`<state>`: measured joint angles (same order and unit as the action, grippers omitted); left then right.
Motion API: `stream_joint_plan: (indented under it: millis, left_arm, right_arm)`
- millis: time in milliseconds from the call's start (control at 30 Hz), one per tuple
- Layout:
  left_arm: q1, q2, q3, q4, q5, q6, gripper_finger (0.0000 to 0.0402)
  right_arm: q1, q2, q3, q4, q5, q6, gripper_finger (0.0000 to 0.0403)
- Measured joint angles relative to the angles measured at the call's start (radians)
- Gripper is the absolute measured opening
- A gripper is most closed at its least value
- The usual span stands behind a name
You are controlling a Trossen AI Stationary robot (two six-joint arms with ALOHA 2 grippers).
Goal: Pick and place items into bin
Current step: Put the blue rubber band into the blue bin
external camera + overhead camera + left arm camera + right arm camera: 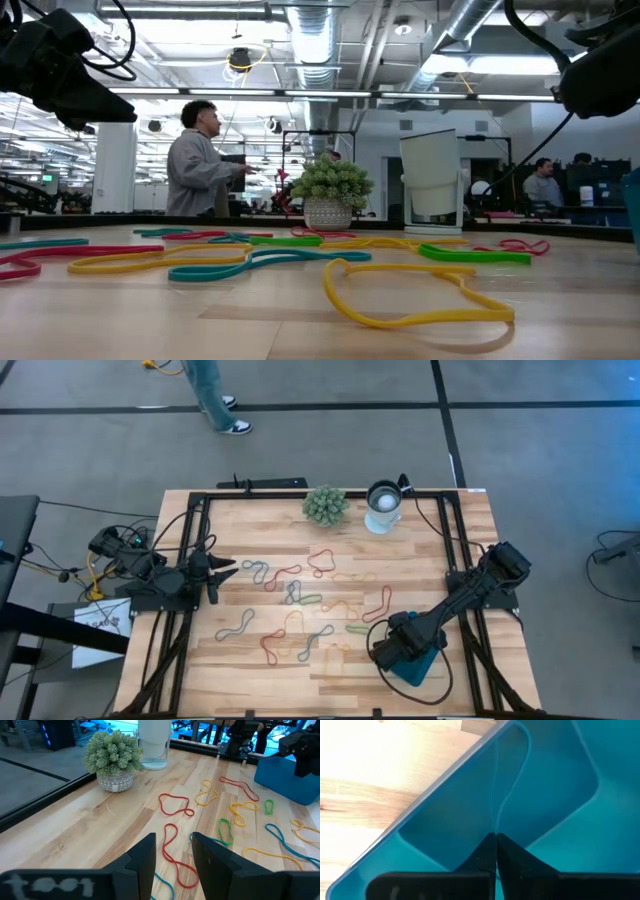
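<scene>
Hanging over the teal tray at the table's near right corner: right gripper, pinched on a pale blue band. Parked at left: left gripper, narrowly parted. Strewn mid-table: coloured bands.

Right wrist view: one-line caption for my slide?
Right gripper, shut on a blue rubber band, above the teal bin.

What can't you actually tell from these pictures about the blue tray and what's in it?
- Contents: in the high view the right arm covers most of the bin; the right wrist view shows only part of its inside.
- Colour of the band pinched in the right tool: in the right wrist view it looks tinted like the tray behind it.
- Low view: the right edge cuts the bin to a sliver.
</scene>
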<state>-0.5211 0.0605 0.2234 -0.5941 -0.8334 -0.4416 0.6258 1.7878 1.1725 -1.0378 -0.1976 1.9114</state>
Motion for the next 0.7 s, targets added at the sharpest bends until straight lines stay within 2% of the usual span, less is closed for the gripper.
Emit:
stream_joint_plan:
  millis: [400, 700]
  left_arm:
    - [0.0, 0.0, 0.0, 0.0, 0.0, 0.0, 0.0116]
    - [0.0, 0.0, 0.0, 0.0, 0.0, 0.0, 0.0116]
  right_arm:
    - [0.0, 0.0, 0.0, 0.028, -0.015, 0.0, 0.0043]
    - [0.001, 0.0, 0.0, 0.056, -0.014, -0.005, 0.0047]
